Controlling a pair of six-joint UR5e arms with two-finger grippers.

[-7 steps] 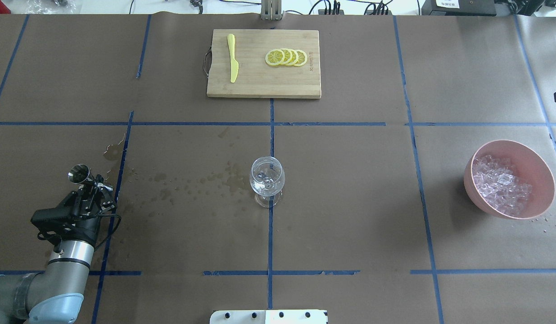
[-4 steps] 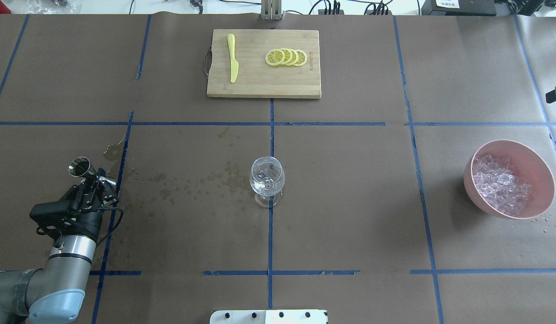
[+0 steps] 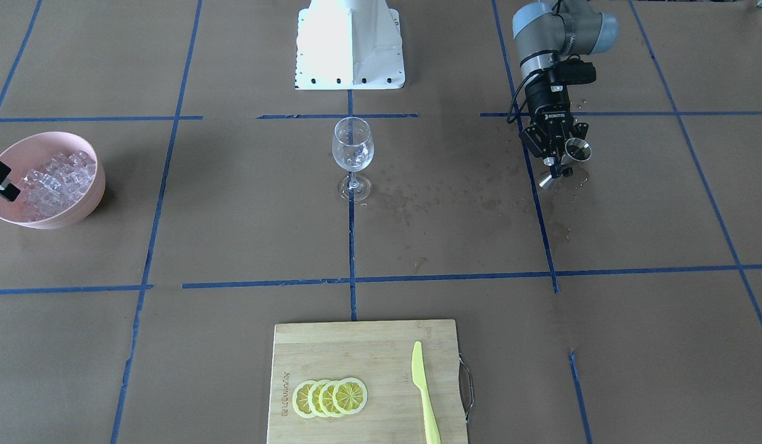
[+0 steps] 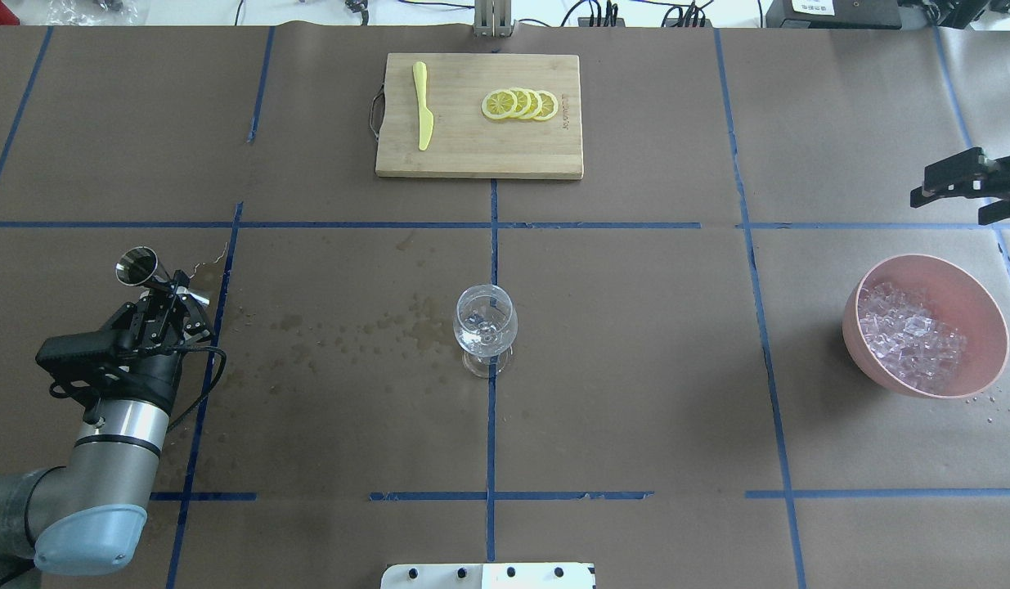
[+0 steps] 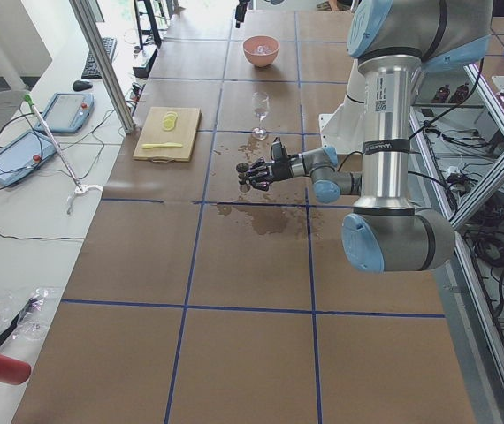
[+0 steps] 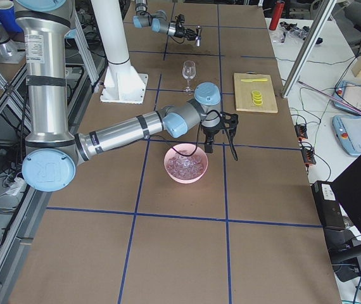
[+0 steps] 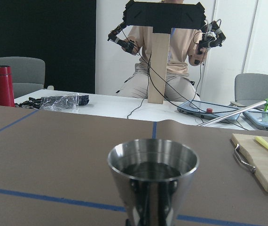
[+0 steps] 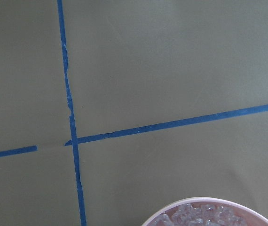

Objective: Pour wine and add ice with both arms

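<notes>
My left gripper [image 4: 172, 294] is shut on the waist of a steel jigger [image 4: 139, 267], held tilted well above the table at the left; in the left wrist view the jigger [image 7: 153, 181] stands upright and fills the foreground, and its inside looks dark. The wine glass [image 4: 486, 325] stands at the table's centre, and a little clear wine seems to sit in its bowl. The ice [image 4: 909, 335] lies heaped in a pink bowl [image 4: 975, 282] at the right. My right gripper [image 4: 953, 199] hovers open and empty beyond the bowl, near the right edge.
A wooden cutting board [image 4: 472, 151] at the far centre carries lemon slices [image 4: 519, 104] and a yellow knife [image 4: 423, 106]. Wet spots [image 4: 349, 335] mark the paper between the jigger and the glass. The white base block [image 4: 488, 575] sits at the near edge. A person sits beyond the table in the left wrist view.
My left gripper has carried the jigger farther from the robot and slightly left. The right gripper has come into the overhead view at the right edge.
</notes>
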